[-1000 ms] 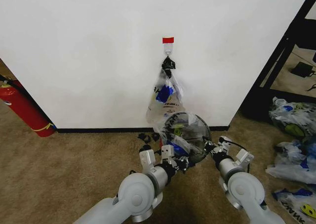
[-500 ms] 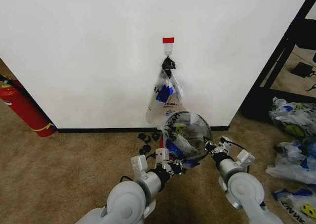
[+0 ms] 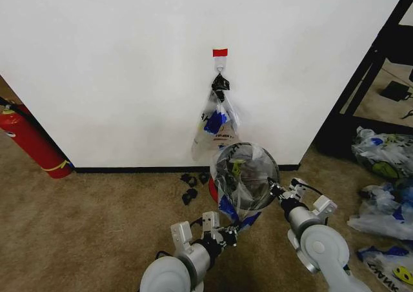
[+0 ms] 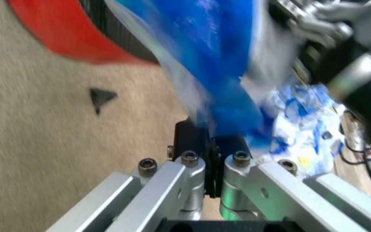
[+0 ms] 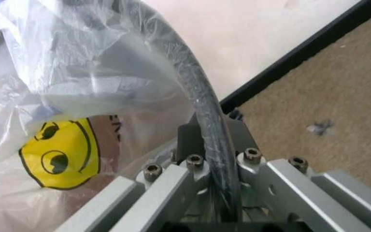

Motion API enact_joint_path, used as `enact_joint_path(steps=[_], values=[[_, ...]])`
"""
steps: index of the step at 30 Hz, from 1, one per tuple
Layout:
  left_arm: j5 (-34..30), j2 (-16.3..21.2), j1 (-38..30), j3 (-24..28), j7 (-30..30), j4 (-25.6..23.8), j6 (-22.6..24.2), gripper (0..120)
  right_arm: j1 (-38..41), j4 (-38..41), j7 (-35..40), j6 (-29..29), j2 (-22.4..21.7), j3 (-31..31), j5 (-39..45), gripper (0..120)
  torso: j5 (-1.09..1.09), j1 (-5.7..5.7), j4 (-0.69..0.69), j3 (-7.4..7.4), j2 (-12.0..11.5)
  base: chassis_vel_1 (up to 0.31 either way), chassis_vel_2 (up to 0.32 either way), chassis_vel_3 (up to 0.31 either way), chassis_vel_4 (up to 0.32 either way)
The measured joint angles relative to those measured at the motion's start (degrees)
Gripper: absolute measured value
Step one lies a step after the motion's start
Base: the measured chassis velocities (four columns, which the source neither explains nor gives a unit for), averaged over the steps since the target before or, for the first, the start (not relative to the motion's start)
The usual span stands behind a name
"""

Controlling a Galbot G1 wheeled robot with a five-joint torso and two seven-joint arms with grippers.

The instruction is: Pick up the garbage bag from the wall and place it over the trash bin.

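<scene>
Two grippers work low in the head view's centre. The left gripper (image 3: 230,228) sits pulled back at the lower middle, and its wrist view shows its fingers (image 4: 192,140) pinched tight on a blue handle of the garbage bag (image 3: 240,179). The right gripper (image 3: 276,190), right of centre, clamps the bag-draped rim of the trash bin (image 5: 202,104); a yellow smiley face (image 5: 62,153) shows through the plastic.

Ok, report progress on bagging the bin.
Done: one bag is off the wall and draped over the bin. In hand: the left gripper pinches the bag's blue corner below the rim; the right gripper clamps bag and rim together. Left: seating the bag fully, then releasing both grippers.
</scene>
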Motion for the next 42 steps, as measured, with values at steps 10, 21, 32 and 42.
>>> enact_joint_path(steps=[10, 21, 32, 42], values=[[0.71, -1.49, -1.86, -2.29, 1.73, 6.24, -0.19, 0, -2.06, 2.28, -0.16, -1.26, -1.41, 0.45, 2.40, 0, 0.00, 0.00, 0.00, 0.00, 0.00, 0.000, 0.000, 0.000, 0.000], [4.72, 2.38, 1.21, -4.74, 4.09, 1.61, 4.26, 25, -2.75, 2.53, -1.00, -1.12, -1.18, 0.42, 1.49, 0, 0.00, 0.00, 0.00, 0.00, 0.00, 0.000, 0.000, 0.000, 0.000], [11.32, 8.60, 6.66, -7.91, 3.60, -5.97, 7.25, 61, -1.49, 1.19, -1.18, -0.47, -1.59, 0.61, 1.31, 0, -0.01, 0.00, 0.00, 0.00, 0.00, 0.000, 0.000, 0.000, 0.000], [18.95, 12.38, 10.06, -13.97, 3.97, -12.14, 1.92, 97, -1.81, 0.81, -2.31, 0.06, -1.62, 0.72, 0.46, 0, 0.00, 0.00, 0.01, 0.00, 0.00, 0.000, 0.000, 0.000, 0.000]])
